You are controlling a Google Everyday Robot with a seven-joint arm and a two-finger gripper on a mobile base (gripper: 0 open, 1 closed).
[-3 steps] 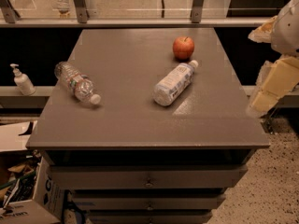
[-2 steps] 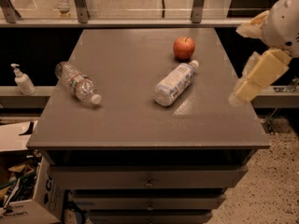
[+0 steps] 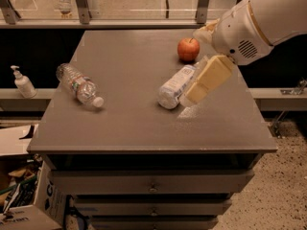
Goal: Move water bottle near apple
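The clear ribbed water bottle (image 3: 79, 86) with a white cap lies on its side at the left of the grey table (image 3: 134, 123). The red apple (image 3: 188, 49) sits at the back right. A bottle with a white-blue label (image 3: 175, 86) lies between them, just in front of the apple. My gripper (image 3: 207, 79) hangs over the right side of the table, right beside the labelled bottle and far from the water bottle. It holds nothing that I can see.
A white pump dispenser (image 3: 22, 82) stands on a lower ledge at the left. Cardboard boxes (image 3: 21, 195) sit on the floor at the lower left. Metal posts (image 3: 81, 4) and a rail run behind the table. Drawers are under the tabletop.
My arm has swung in from the right edge, leftward over the table, and now sits next to the labelled bottle. The bottles and the apple have not moved.
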